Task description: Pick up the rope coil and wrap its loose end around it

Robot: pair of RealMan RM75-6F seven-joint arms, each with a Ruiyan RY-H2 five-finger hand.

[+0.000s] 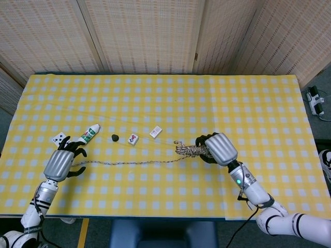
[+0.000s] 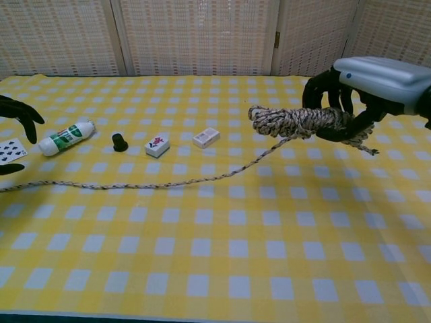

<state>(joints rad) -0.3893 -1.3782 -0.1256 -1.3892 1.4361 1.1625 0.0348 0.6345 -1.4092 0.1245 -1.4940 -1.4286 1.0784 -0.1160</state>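
Note:
My right hand (image 1: 220,149) (image 2: 360,91) grips the speckled rope coil (image 1: 190,150) (image 2: 296,122) and holds it lifted above the yellow checked table (image 1: 248,113). The coil's loose end (image 1: 129,163) (image 2: 135,185) trails down from it and lies across the cloth toward the left. My left hand (image 1: 63,162) hovers over the far tip of that rope with its fingers spread and nothing in it. In the chest view only its dark fingertips (image 2: 17,114) show at the left edge.
Behind the rope lie a playing card (image 1: 58,138), a small white bottle (image 1: 89,134) (image 2: 66,137), a black cap (image 1: 115,137) (image 2: 120,142), a mahjong tile (image 1: 133,138) (image 2: 157,145) and a white block (image 1: 155,132) (image 2: 206,137). The table's front edge runs close to both arms.

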